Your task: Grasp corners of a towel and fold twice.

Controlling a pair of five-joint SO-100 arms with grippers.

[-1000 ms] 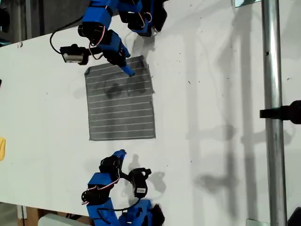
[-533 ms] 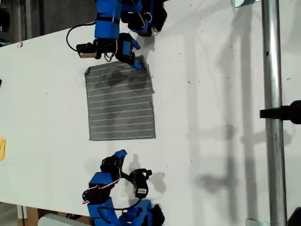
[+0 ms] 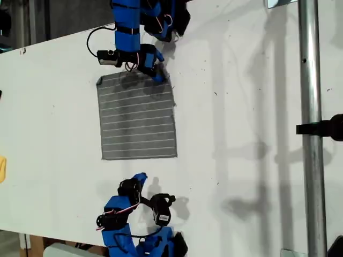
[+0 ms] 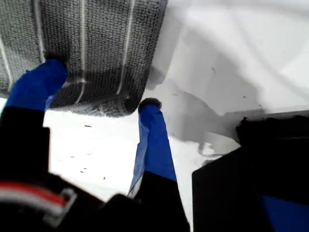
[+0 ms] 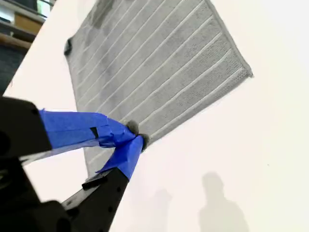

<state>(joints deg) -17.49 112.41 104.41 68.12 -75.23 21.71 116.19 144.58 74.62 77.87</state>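
The grey towel (image 3: 136,118) with thin white stripes lies flat on the white table. In the exterior view my first gripper (image 3: 157,74) is at the towel's top right corner (image 3: 167,70). The first wrist view shows this gripper (image 4: 102,84) open. One fingertip (image 4: 54,67) rests on the towel (image 4: 96,38) and the other (image 4: 149,105) stands just off the corner (image 4: 131,105). My second gripper (image 3: 140,176) sits a little below the towel's lower edge in the exterior view. It (image 5: 134,137) is shut on nothing, with the towel (image 5: 154,63) spread beyond it.
A metal pole (image 3: 311,128) with a black clamp (image 3: 324,128) runs down the exterior view's right. A small yellow object (image 3: 2,168) sits at that view's left edge. The arm bases (image 3: 161,21) (image 3: 150,243) stand at the table's top and bottom edges in that view.
My first gripper has swung from over the towel's upper middle to its top right corner in the exterior view. The second arm shifted only slightly. The towel has stayed flat.
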